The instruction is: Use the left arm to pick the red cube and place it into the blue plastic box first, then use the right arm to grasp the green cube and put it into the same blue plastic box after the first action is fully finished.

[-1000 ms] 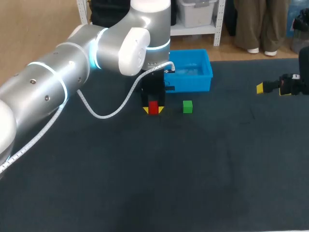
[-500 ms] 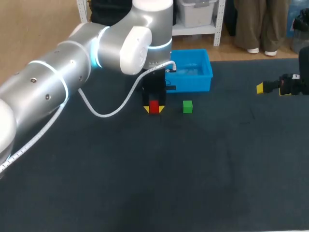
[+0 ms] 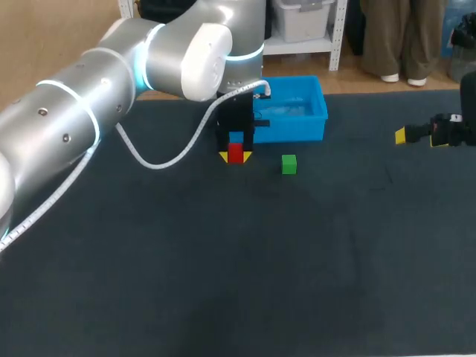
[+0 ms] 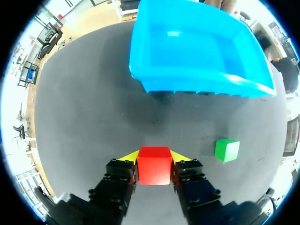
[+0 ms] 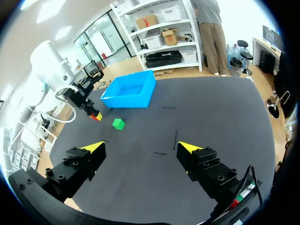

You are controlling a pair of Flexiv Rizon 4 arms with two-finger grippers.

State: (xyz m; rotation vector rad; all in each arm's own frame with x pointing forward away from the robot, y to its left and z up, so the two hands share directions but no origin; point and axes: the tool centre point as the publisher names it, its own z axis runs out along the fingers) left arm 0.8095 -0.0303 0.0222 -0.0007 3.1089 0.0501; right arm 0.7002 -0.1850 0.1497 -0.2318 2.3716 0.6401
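Two left fingers [image 4: 125, 159] pinch red cube [image 4: 153, 165] between yellow tips; right fingers [image 5: 93, 149] spread wide, empty.

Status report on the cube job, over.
Left end effector shut on red cube, short of blue plastic box. Right end effector open, out wide. Green cube untouched. Path to box clear.

Table surface noted.
Dark grey table [image 3: 297, 282], matte covering; a few short dark marks [image 5: 176, 139] toward its 3 o'clock side.
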